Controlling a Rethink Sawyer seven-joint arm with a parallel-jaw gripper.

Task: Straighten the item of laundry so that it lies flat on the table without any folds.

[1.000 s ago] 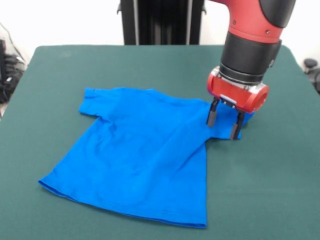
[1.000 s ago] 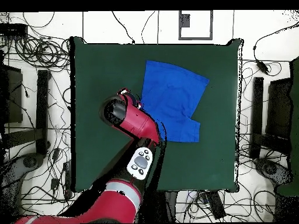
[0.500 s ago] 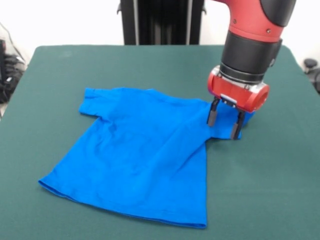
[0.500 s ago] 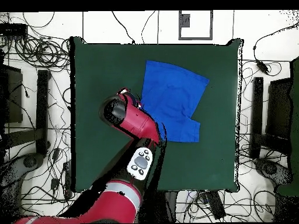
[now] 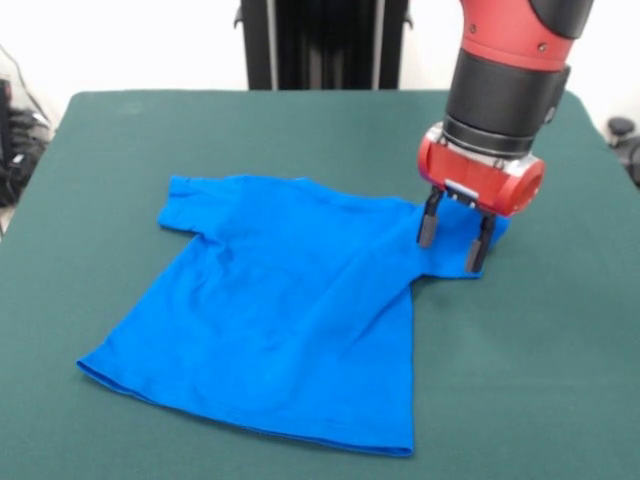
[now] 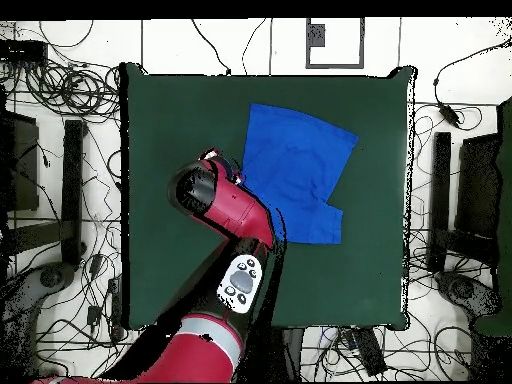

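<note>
The item of laundry (image 5: pixel 280 310) is a bright blue T-shirt spread on the dark green table (image 5: pixel 560 380), hem toward the front, with soft wrinkles across the body. One sleeve sticks out at the left; the other sleeve lies at the right under my gripper (image 5: pixel 452 244). The gripper is open, its two dark fingers (image 5: pixel 427 229) standing over that right sleeve with nothing pinched between them. In the overhead view the shirt (image 6: pixel 295 165) lies at the upper right of the table (image 6: pixel 160 260), and the red arm hides the gripper and the sleeve edge beside it.
Bare green felt surrounds the shirt on all sides, widest on the front view's right and far edge. A black column (image 5: pixel 320 45) stands behind the table. Cables and dark stands (image 6: pixel 60 200) crowd the floor around it.
The gripper has risen slightly over the sleeve. The shirt lies as before.
</note>
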